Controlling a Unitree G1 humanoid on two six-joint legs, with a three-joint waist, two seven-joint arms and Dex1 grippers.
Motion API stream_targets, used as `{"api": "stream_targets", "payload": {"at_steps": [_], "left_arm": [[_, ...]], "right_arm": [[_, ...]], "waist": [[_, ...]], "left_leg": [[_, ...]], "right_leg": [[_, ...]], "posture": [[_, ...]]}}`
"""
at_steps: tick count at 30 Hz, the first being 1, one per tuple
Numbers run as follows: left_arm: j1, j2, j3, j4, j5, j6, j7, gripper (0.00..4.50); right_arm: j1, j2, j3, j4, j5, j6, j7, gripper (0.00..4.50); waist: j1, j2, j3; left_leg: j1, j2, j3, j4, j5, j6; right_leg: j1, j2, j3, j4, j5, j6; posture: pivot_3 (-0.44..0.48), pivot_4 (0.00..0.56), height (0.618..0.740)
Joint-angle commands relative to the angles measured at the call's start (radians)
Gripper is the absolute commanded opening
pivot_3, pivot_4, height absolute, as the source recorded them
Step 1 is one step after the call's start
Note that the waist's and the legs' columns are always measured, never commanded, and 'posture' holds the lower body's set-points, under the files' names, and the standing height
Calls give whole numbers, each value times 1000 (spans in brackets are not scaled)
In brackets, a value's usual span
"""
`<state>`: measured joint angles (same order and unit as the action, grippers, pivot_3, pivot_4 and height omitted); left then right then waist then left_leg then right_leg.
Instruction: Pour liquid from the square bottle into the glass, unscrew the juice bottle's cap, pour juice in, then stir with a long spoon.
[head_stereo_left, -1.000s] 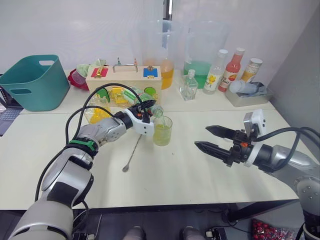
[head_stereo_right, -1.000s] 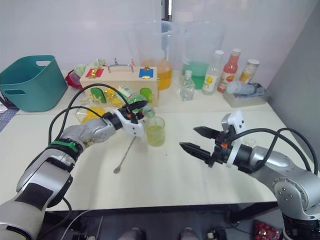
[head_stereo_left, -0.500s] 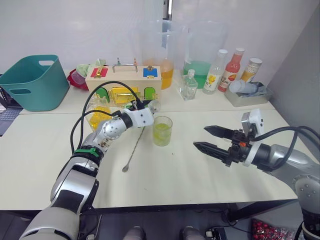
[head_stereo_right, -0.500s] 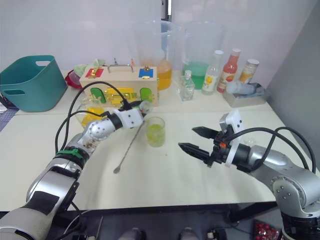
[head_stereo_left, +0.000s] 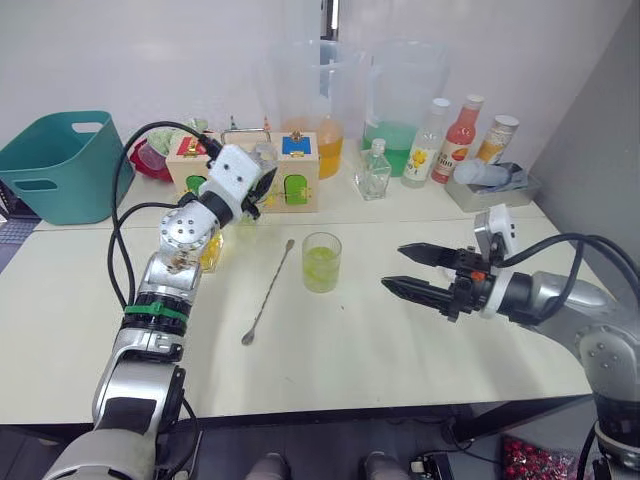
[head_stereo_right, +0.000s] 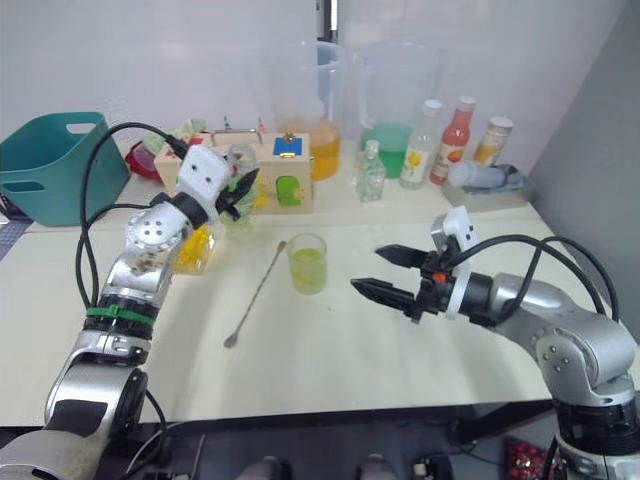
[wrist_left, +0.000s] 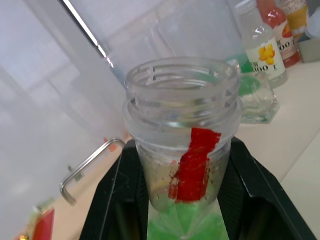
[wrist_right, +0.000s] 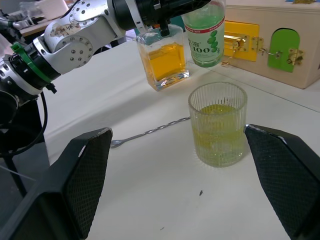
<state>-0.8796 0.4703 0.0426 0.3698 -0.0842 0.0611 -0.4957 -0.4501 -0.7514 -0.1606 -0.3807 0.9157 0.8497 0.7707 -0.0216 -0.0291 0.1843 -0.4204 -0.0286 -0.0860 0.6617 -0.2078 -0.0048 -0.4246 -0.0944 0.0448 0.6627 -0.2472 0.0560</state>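
Observation:
The glass (head_stereo_left: 322, 262) stands mid-table, about half full of pale yellow-green liquid. My left gripper (head_stereo_left: 257, 187) is shut on the juice bottle (head_stereo_left: 265, 156) and holds it upright and uncapped in front of the wooden box, left of and behind the glass. Its open neck (wrist_left: 182, 95) rises between my fingers (wrist_left: 120, 200). The square bottle (wrist_right: 164, 57) with yellow liquid stands on the table below that hand. Left of the glass, the long spoon (head_stereo_left: 268, 290) lies flat. My right gripper (head_stereo_left: 393, 267) is open, level with the glass on its right. The cap is out of view.
A wooden latch box (head_stereo_left: 296, 160) sits behind the glass, with two tall pitchers (head_stereo_left: 322, 110) further back. A teal basket (head_stereo_left: 65, 160) is at far left. Several bottles (head_stereo_left: 463, 130), a small clear square bottle (head_stereo_left: 377, 172) and a tray (head_stereo_left: 495, 188) stand at back right.
My left gripper has lifted the juice bottle from tilted over the glass to upright, moving it back and left toward the wooden box. The right arm has barely moved.

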Motion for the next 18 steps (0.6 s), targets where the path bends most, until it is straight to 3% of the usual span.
{"api": "stream_targets", "payload": {"at_steps": [1, 7, 10, 17, 18], "left_arm": [[15, 32, 90, -211, -127, 193, -21, 1398], [138, 87, 205, -466, -295, 473, -30, 1398], [267, 118, 316, -615, -425, 608, -34, 1398], [400, 164, 417, -741, -530, 695, -8, 1398], [440, 172, 471, -762, -554, 708, -7, 1398]], "right_arm": [[-36, -4, 2, 13, -14, -29, 37, 4465], [-114, 5, 60, 100, -60, -41, 116, 4465], [-167, 11, 107, 161, -98, -57, 181, 4465], [-220, 20, 144, 232, -153, -83, 263, 4465], [-235, 26, 159, 251, -165, -91, 285, 4465]], "waist": [[-1, 0, 0], [-3, 0, 0], [-12, 0, 0], [-4, 0, 0], [0, 0, 0]], "left_leg": [[0, 0, 0, 0, 0, 0], [1, 0, 0, 1, 0, 0], [1, 1, 0, 1, 0, 0], [1, 2, 0, 1, 0, 0], [1, 1, 0, 1, 0, 0]], "right_leg": [[0, 0, 0, 0, 0, 0], [0, 0, 0, 0, 0, 0], [0, 0, 1, 0, 0, 0], [0, 1, 1, -2, 0, 0], [1, 0, 1, -2, 0, 0]], "posture": [[0, 150, 740], [0, 150, 740], [0, 150, 740], [0, 150, 740], [0, 150, 740]]}}
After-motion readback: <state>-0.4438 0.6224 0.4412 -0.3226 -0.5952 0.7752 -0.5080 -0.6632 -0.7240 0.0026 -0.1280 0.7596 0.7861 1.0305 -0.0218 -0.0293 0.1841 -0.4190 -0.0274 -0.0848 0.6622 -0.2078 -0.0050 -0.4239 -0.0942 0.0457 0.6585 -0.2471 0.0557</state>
